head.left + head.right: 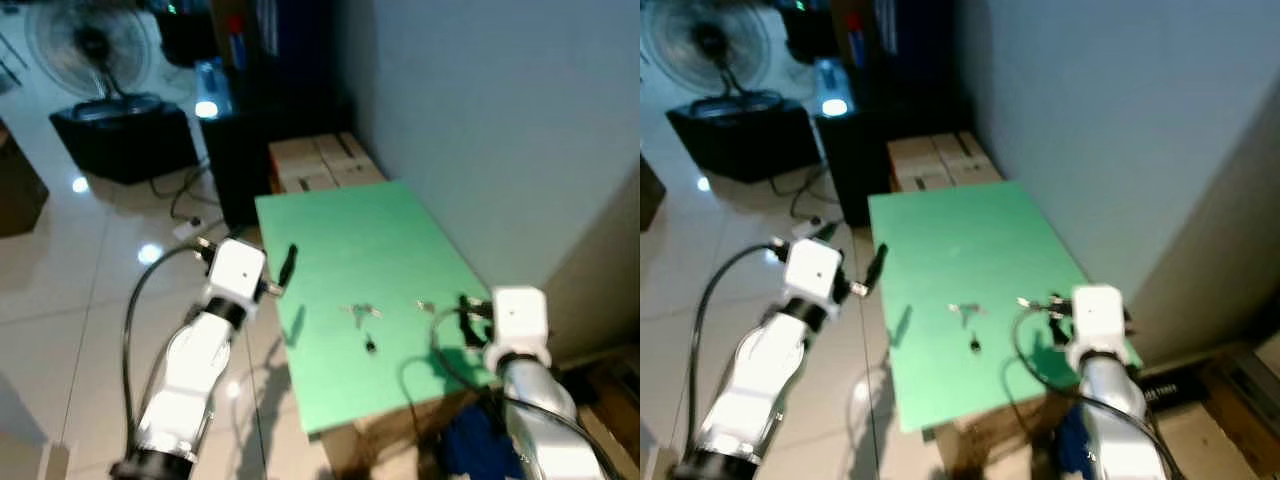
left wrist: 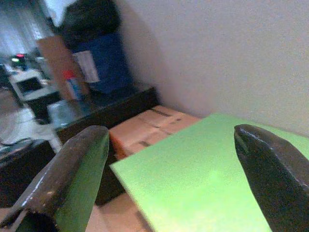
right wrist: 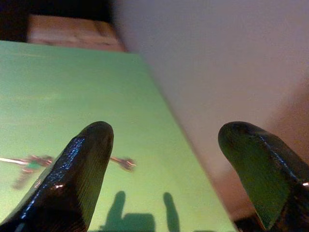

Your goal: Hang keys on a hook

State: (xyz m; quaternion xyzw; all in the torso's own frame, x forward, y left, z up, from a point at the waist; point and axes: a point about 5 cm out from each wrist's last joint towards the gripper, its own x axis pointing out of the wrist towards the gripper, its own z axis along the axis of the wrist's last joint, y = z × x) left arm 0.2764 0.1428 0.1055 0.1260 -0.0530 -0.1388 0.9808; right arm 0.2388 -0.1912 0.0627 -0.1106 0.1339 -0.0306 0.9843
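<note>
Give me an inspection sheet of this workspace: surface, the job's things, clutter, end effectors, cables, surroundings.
Surface: green tabletop, set against a pale wall.
Job's things: keys lie flat near the table's middle; a small dark piece lies just nearer the robot; another small metal item rests toward the right. Hook: nothing seen.
Clutter: nothing seen on the table beyond these.
End effectors: left end effector open, above the table's left edge; right end effector open, over the table's right side, short of the keys.
Cables: black cables loop along both arms; a white power strip and cord lie on the floor.
Surroundings: cardboard boxes behind the table, a fan, tiled floor.
</note>
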